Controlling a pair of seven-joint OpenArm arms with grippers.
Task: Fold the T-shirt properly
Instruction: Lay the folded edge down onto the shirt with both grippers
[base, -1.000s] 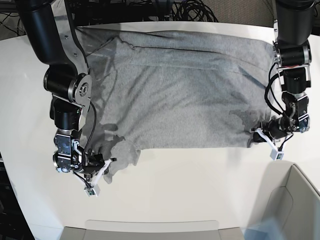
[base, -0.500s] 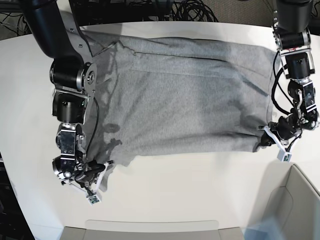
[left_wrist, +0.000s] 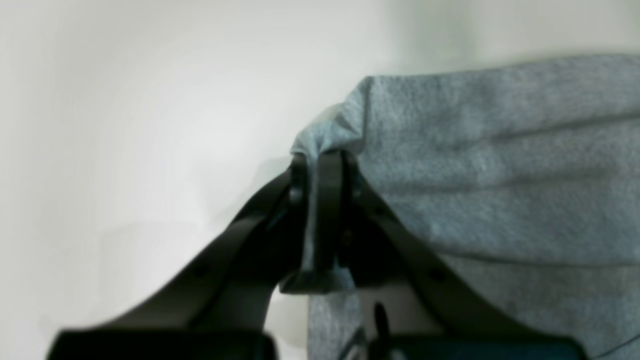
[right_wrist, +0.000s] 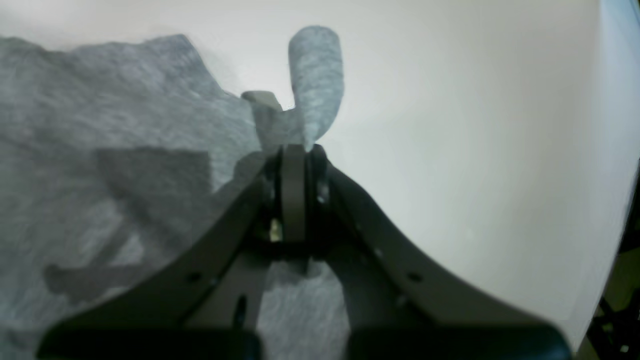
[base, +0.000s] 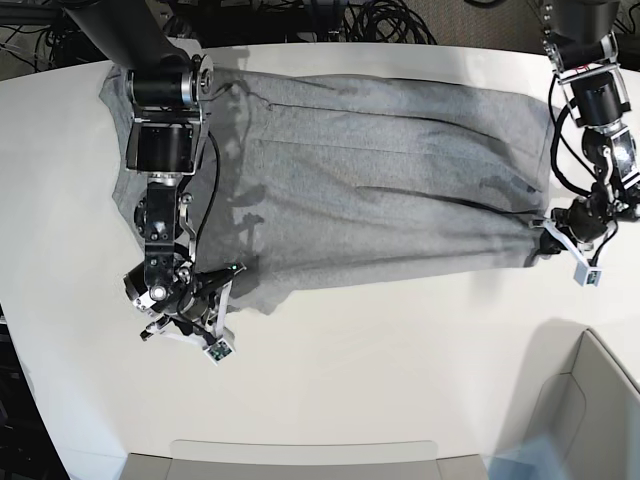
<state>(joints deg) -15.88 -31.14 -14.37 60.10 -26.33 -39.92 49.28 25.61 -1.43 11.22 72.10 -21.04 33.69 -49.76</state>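
A: While both arms are down at the near edge, where's the T-shirt (base: 370, 180)?

B: Spread plain side up across the white worktop (base: 380, 380), w/ its long far edge up by the cables. The near edge runs approx. straight between the two grippers. Long creases cross the cloth from side to side.

A: Left gripper (left_wrist: 320, 165)?

B: Jaws pressed together on a corner of the grey fabric. In the left wrist view a small bunch of cloth pokes out past the tips, and the rest fans off to the right of that view. In the base view it's on the right, at the shirt's near corner.

A: And the right gripper (right_wrist: 295, 150)?

B: Same: jaws closed tight on cloth. In the right wrist view a rounded tab of fabric stands up past the tips, the main body lying to the left w/ the gripper's shadow on it. In the base view it's at lower left, on the shirt's other near corner.

A: Is the corner lifted or flat?

B: Lifted, a little above the worktop.

A: Anything else on the worktop?

B: A pale bin (base: 590, 400) at bottom right of the base view, well apart from the shirt, and a light tray edge (base: 300, 455) along the bottom. Black cables (base: 380, 20) lie beyond the far edge.
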